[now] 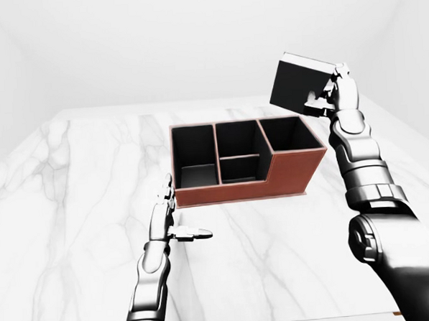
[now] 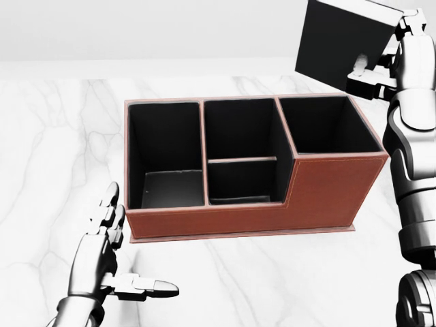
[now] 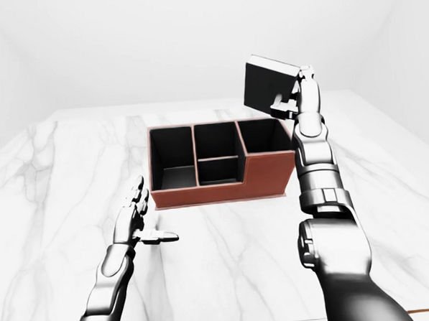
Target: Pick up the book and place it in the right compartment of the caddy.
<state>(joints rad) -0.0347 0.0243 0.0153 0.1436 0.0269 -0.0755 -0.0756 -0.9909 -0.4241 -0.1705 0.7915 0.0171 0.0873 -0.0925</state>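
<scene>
**Book aloft, drop into the caddy pending**

Book (image 1: 299, 83) already off the table, raised high in the right hand (image 1: 338, 89), fingers clamped round its right edge. Dark cover tilted, lower corner leaning down toward the right of the left-eye view. Hanging above and a little behind the right end of the caddy (image 2: 327, 197), not yet over any opening and touching nothing but the hand.

Picking done, then; placing left. Judged roughly halfway through: book to be carried over and down, squared up with the right compartment (image 2: 329, 124), lowered in and released. That compartment taller than the other 3 sections and showing nothing inside. Tilt probably in need of correcting before entry, otherwise a likely snag on the rim.

Left hand (image 2: 109, 262) low at the left of the head view, fingers spread apart, thumb out to the side, holding nothing, near the caddy's lower-left corner but apart from it.

Underneath, a white marble tabletop (image 1: 59, 212) with grey veining, nothing on it but the reddish-brown caddy with its black lining. Beyond, a plain pale room, bare walls, no furniture visible.
</scene>
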